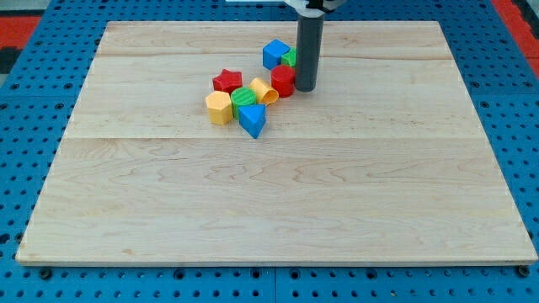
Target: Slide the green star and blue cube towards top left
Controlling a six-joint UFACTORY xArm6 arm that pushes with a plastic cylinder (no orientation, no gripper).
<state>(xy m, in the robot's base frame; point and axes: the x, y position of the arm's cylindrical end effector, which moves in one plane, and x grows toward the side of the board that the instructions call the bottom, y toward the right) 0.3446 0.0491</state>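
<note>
Eight blocks sat clustered in the upper middle of the tabletop [278, 210]: one blue cube [274, 54], one green star [290, 58], one red cylinder [282, 82], one red star [226, 82], one green round block [244, 97], two yellow blocks [219, 108] [264, 90], and one blue triangular block [252, 119]. No pincer existed; my tip [305, 87] stood just right of the green star, touching the red cylinder.

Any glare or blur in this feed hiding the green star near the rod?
Camera view: even lighting, no glare on the wooden board, only soft shadows under the blocks; sharp focus. My tip and its dark rod cover most of the green star block, right of the blue cube.
</note>
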